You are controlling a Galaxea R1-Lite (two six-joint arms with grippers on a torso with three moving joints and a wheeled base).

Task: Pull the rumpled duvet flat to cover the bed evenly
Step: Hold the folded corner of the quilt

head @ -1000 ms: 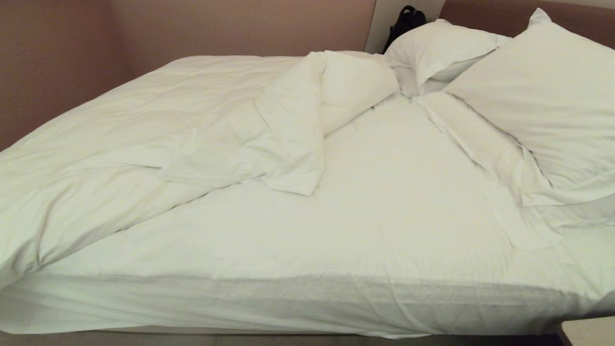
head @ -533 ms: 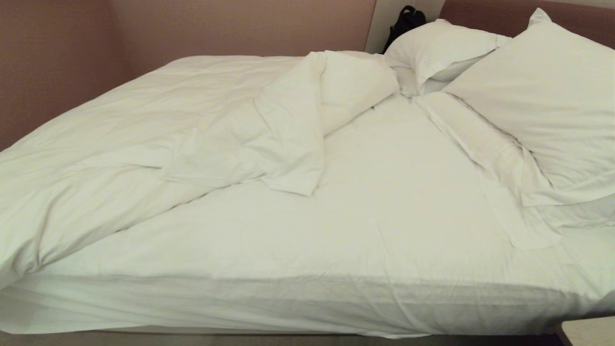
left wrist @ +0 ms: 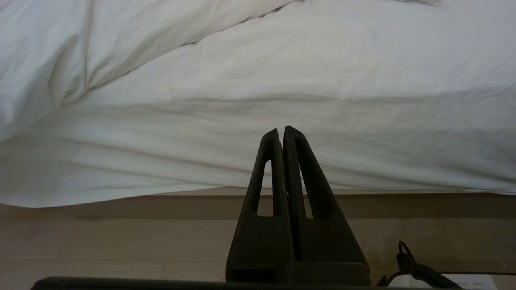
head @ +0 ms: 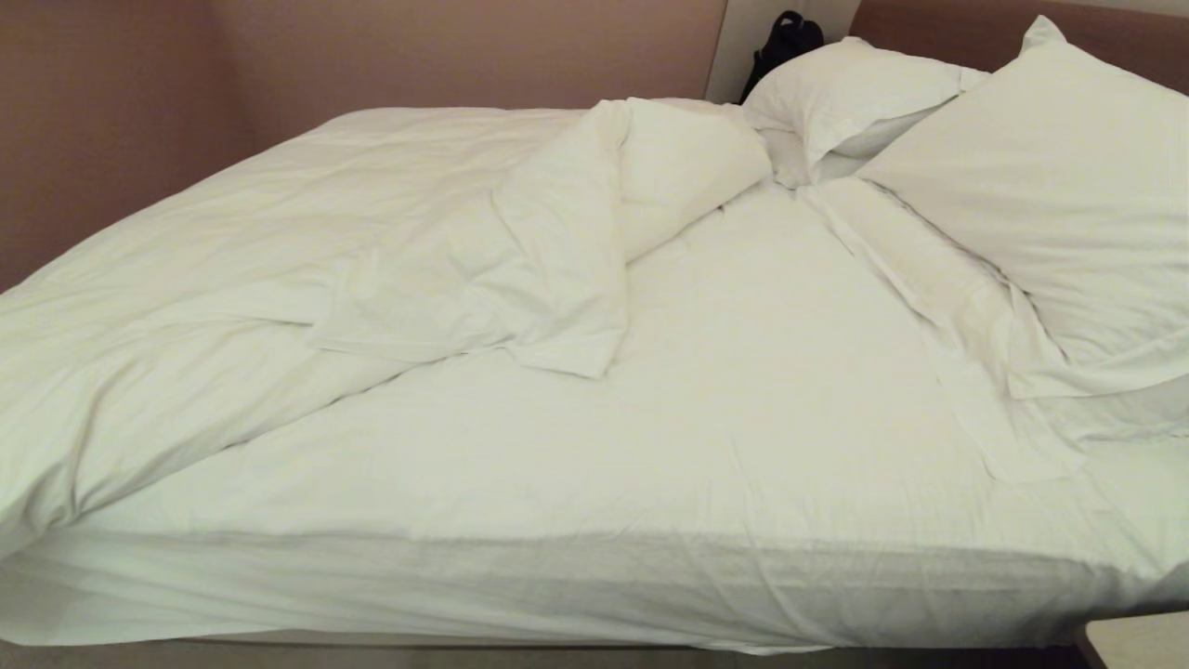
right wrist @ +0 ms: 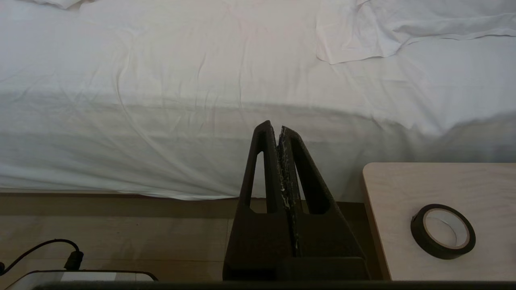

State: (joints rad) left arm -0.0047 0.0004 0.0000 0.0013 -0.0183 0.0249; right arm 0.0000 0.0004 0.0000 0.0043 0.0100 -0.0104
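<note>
Duvet (head: 307,251): bunched on the robot's left half of the bed, one corner folded back toward the middle, so the sheet on the near and right side lies bare.
Folded corner (head: 567,348): it lies loose on the sheet, pointing at the robot; likely the easiest part to pinch and pull out.
Bed (head: 743,595): its near edge runs across in front of the robot, the sheet hanging over the side.
Pillows (head: 1050,186): two, stacked at the head end on the right, right by the heap's upper end.
Left gripper (left wrist: 282,131): jaws pressed together, holding nothing, hanging low before the bed's side, above the floor; parked, it seems.
Right gripper (right wrist: 274,127): jaws likewise pressed together and empty, low before the bed's side, near a small bench (right wrist: 403,185) carrying a roll of tape (right wrist: 442,230).
Stage: judged as the very start; nothing is gripped, and both arms hang short of the duvet.
</note>
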